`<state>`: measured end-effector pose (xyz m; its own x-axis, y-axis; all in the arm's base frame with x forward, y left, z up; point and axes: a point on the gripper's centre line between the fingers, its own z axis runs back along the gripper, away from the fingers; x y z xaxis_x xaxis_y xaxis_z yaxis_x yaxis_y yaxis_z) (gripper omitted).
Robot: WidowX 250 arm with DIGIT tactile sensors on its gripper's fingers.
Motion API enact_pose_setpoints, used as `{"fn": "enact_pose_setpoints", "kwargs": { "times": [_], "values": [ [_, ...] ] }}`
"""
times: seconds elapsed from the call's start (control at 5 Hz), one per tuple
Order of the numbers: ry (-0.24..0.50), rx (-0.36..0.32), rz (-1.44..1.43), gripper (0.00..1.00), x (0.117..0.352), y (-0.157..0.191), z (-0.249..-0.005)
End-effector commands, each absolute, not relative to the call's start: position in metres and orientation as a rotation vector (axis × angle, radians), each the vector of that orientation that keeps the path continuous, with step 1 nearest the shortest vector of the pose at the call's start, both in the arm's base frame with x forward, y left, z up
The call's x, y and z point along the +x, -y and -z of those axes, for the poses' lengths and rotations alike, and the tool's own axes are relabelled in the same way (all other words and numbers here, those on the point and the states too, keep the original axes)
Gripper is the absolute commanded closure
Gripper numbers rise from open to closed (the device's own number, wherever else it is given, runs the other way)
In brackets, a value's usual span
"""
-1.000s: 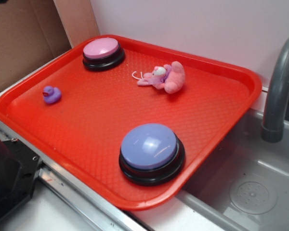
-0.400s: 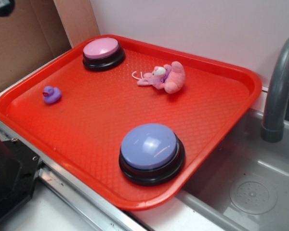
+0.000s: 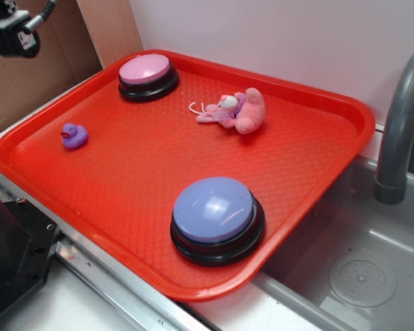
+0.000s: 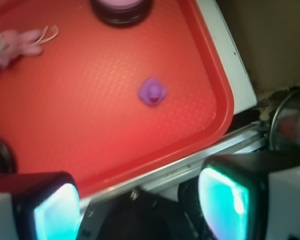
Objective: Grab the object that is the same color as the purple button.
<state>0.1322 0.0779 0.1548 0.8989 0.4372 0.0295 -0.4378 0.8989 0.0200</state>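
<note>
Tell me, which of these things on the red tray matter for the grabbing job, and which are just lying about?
Matter: purple duck, purple button as the colour cue, gripper open above.
Lying about: pink button, pink plush toy, red tray, faucet.

The exterior view is evenly and brightly lit from above, and soft white glare is seen on the dome of the purple button (image 3: 214,209), with a faint shadow cast beneath its base. The wrist view is dimmer and softly blurred, most strongly below the red tray (image 4: 90,110), where the nearest parts are rendered out of focus with cyan reflections.
</note>
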Motion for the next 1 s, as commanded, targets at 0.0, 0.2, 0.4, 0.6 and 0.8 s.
{"fn": "enact_pose_setpoints", "kwargs": {
  "times": [0.0,0.2,0.4,0.6,0.8],
  "values": [
    [0.031,0.062,-0.540,0.00,0.146,-0.109,-0.108],
    [0.053,0.085,-0.509,0.00,0.159,-0.109,-0.092],
    [0.071,0.117,-0.478,0.00,0.166,-0.109,-0.079],
    [0.044,0.100,-0.459,0.00,0.172,-0.108,-0.055],
    [0.026,0.117,-0.451,0.00,0.170,-0.112,-0.047]
  ]
}}
